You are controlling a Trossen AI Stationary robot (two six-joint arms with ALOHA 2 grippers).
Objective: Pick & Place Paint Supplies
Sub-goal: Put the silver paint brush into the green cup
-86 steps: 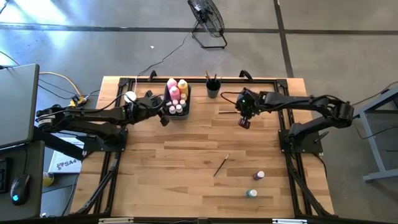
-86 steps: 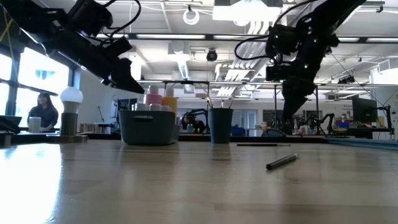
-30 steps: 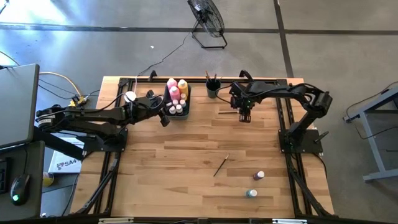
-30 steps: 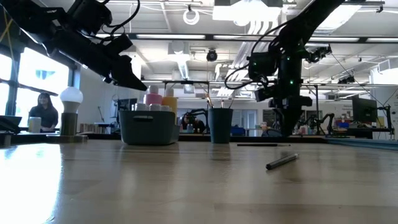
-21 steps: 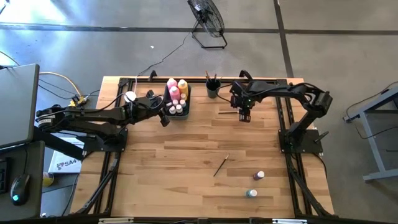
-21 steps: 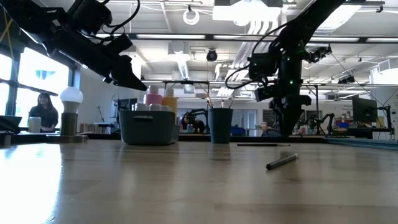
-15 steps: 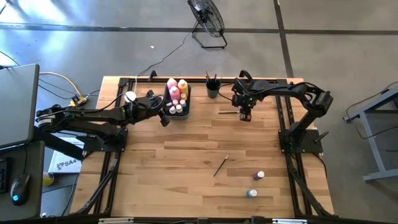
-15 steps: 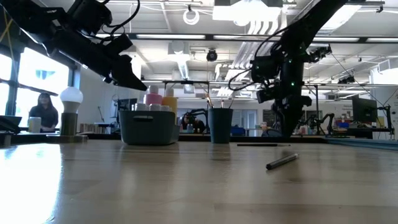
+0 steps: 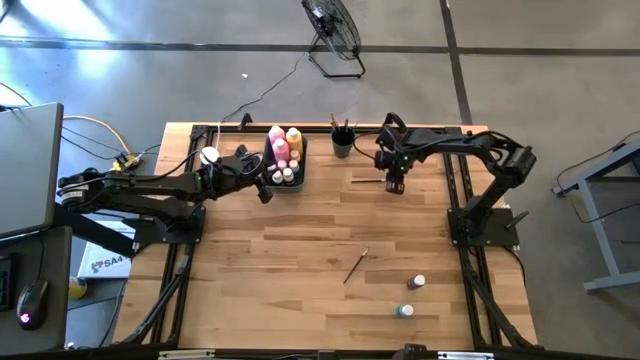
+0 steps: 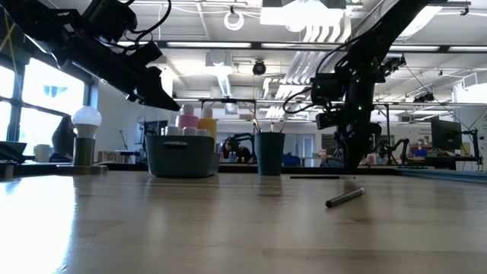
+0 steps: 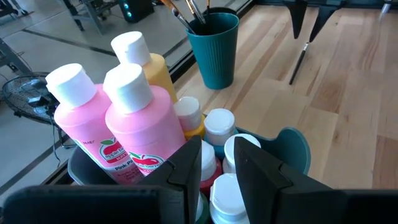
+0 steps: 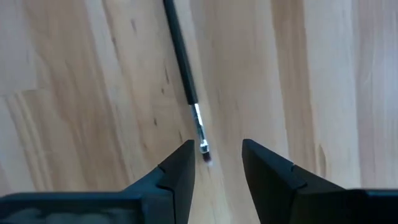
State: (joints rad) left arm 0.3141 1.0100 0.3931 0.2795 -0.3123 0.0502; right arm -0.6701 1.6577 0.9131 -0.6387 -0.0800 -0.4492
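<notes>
right gripper fingers apart, poised over a brush lying far right by the cup; left gripper slightly open, empty, over the bin of bottles; still left: this brush, another brush, two small bottles near right.

One camera hangs high, looking straight down on the whole table; another sits at table-top level, looking across it into the room. Each wrist camera looks close past its own fingers: the left at the bin and cup, which the two wide views share, the right at a brush on the wood.
</notes>
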